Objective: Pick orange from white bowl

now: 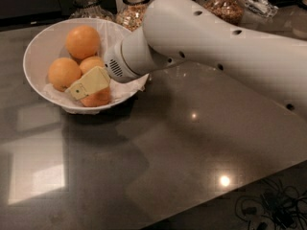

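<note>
The white bowl (36,49), lined with crinkled white paper, stands at the back left of the dark countertop. It holds several oranges. The deep reddish-orange orange (97,99) lies at the bowl's front right. My gripper (88,84), pale yellow, is inside the bowl, lying right across the top of that orange and covering its upper half. A bigger round orange (82,41) sits at the back. Two paler ones sit at the left (63,73) and in the middle (91,63). My white arm (216,47) reaches in from the right.
Several glass jars of grain (130,11) stand in a row behind the bowl and the arm. The dark countertop (158,166) stretches in front and to the right. Its front right edge drops to cables (268,207) on the floor.
</note>
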Tool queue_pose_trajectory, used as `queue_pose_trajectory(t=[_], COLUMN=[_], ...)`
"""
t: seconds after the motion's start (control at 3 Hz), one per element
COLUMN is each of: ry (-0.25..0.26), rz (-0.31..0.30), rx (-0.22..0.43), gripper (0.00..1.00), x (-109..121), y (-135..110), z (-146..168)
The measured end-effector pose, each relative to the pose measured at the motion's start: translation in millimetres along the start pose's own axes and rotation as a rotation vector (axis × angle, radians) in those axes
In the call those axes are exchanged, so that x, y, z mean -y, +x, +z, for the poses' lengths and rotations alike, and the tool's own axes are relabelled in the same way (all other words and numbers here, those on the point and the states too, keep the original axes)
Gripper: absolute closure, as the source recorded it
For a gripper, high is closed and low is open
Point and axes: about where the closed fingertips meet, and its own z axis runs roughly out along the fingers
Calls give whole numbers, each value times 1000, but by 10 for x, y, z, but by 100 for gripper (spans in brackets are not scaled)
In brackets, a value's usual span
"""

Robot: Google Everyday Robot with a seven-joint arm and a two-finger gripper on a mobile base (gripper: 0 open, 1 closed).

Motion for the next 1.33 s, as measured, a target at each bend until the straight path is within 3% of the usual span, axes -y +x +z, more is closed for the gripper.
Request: queue_pose_trajectory(t=[0.67, 1.33], ry=[60, 49], rz=[5, -12], rx=[-54, -91], gripper=[17, 18], x=[111, 60], y=[72, 45], z=[35, 220])
